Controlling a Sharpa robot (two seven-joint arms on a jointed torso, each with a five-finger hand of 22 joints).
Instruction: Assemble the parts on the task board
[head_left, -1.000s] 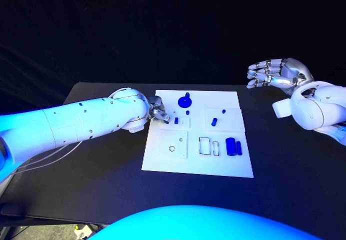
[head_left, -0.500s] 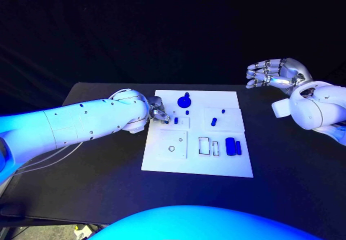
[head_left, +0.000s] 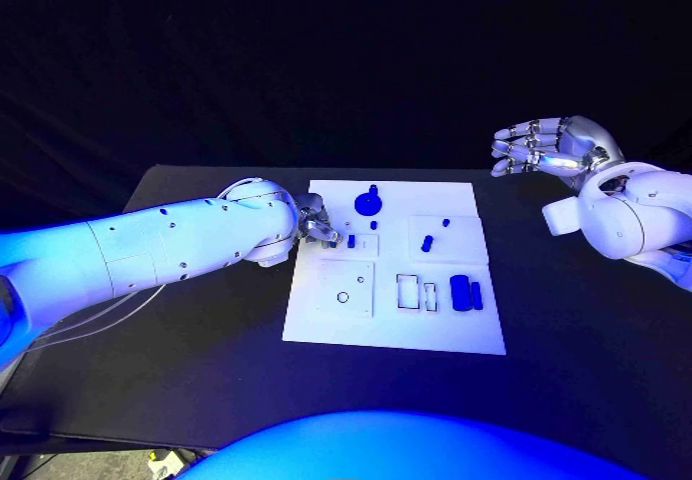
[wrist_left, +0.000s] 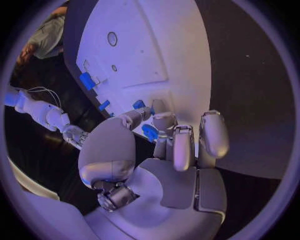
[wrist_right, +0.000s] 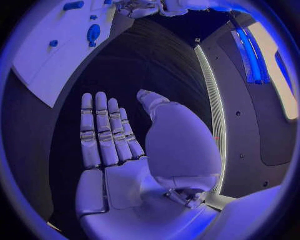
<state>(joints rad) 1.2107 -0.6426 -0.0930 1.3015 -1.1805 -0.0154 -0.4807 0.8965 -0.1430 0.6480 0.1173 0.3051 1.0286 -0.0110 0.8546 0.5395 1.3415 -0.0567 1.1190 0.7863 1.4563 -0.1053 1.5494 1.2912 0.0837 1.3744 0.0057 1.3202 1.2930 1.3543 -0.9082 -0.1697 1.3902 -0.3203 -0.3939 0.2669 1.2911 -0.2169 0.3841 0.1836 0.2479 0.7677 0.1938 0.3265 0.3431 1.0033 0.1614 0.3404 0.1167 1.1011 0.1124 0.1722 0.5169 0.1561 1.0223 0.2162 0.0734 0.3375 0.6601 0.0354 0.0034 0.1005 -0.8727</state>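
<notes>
Task board: we see the white task board (head_left: 397, 320) lying in the middle of the black table (head_left: 188, 370), its long side running away from the robot.
Parts: small blue parts lie scattered on the board. A round-headed blue part (head_left: 369, 204) sits near the far edge, a short peg (head_left: 427, 243) lies toward the right, and two longer blue bars (head_left: 462, 292) rest side by side near the right edge, next to rectangular cut-outs. A small ring-shaped hole marks the near left panel.
Left hand: our left hand (head_left: 317, 228) is down at the board's left edge. In the left wrist view its fingers (wrist_left: 181, 145) are curled in, and a small blue part (wrist_left: 150, 133) shows between the thumb and fingertips; we read it as pinched there.
Right hand: our right hand (head_left: 552, 143) is raised well apart from the board, above the table's far right part. It holds nothing, and in the right wrist view the fingers (wrist_right: 103, 130) lie stretched out with the thumb set apart.
</notes>
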